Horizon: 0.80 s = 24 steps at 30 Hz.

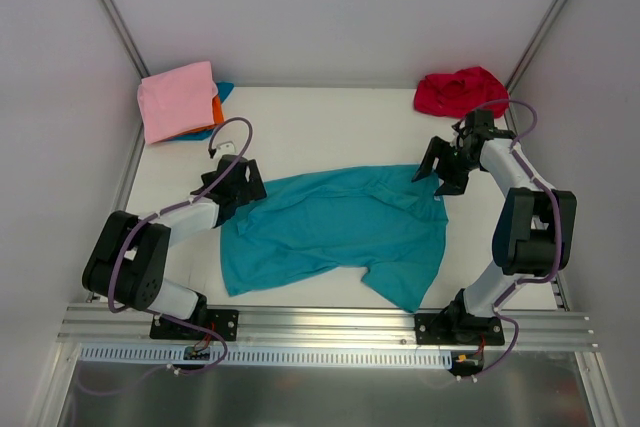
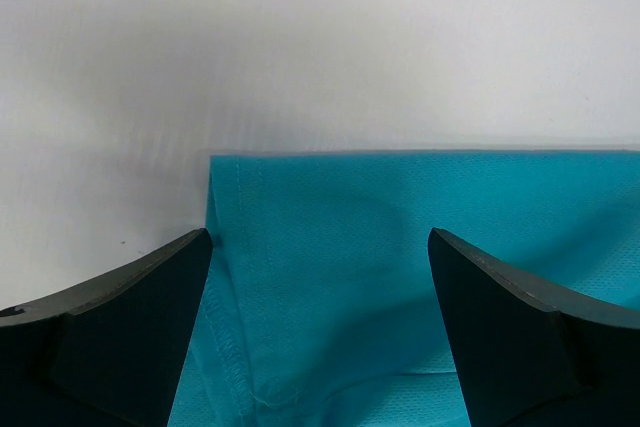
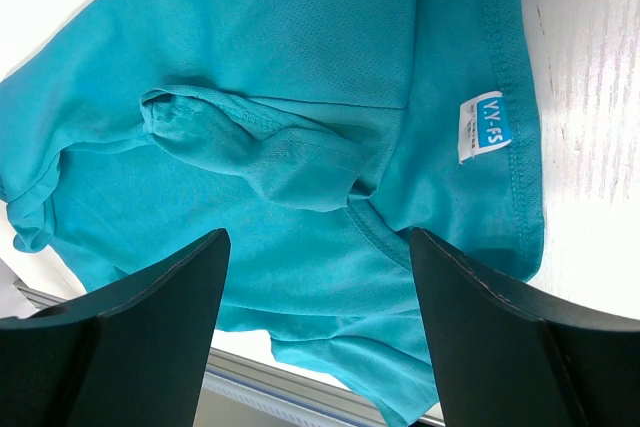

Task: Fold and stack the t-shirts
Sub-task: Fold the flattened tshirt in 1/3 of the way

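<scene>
we see the soft teal short-sleeved t-shirt (image 1: 330, 232) spread unfolded mid-surface (image 1: 330, 127), our left hand (image 1: 252, 185) and right hand (image 1: 440, 177) both agape and empty at its hem and collar ends, a folded pink cloth shirt (image 1: 178, 99) stacked far left, a crumpled red cloth shirt (image 1: 460, 92) far right not yet folded.

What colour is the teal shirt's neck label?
The label is white with blue lettering; right wrist view.

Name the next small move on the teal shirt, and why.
Probably lower both arms and close on the cloth. The left gripper hangs open over a stitched corner of the teal shirt, the right gripper open near the white label; the shirt lies spread, nothing gripped.
</scene>
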### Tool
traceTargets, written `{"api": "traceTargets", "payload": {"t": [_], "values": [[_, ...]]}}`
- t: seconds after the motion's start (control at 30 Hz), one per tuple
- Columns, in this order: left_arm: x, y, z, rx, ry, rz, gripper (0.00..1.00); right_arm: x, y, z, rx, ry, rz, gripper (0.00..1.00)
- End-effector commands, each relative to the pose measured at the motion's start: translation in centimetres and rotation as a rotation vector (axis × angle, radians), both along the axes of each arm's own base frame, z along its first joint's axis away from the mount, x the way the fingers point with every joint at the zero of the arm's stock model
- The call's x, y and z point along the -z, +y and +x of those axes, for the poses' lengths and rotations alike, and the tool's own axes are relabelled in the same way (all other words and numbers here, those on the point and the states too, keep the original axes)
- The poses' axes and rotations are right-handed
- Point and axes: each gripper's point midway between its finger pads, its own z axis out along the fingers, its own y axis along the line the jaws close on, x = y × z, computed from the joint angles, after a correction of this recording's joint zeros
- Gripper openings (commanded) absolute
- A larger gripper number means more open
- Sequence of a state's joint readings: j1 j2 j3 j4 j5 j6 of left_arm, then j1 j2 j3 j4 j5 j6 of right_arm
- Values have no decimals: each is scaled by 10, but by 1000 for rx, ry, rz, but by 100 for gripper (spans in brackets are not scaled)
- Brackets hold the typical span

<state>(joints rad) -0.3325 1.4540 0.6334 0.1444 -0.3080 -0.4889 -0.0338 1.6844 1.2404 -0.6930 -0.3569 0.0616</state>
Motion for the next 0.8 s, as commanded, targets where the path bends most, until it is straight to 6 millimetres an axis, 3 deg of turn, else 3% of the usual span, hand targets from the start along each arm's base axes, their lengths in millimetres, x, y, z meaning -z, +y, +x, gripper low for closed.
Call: {"api": "traceTargets", "payload": {"t": [0.0, 0.57, 0.77], "values": [[-12, 7, 11, -31, -31, 31, 92, -1, 2, 1, -18, -5, 12, 77], [-3, 4, 20, -23, 14, 40, 91, -2, 3, 0, -20, -2, 19, 77], [-3, -3, 24, -8, 17, 18, 81, -3, 3, 0, -22, -3, 20, 78]]}}
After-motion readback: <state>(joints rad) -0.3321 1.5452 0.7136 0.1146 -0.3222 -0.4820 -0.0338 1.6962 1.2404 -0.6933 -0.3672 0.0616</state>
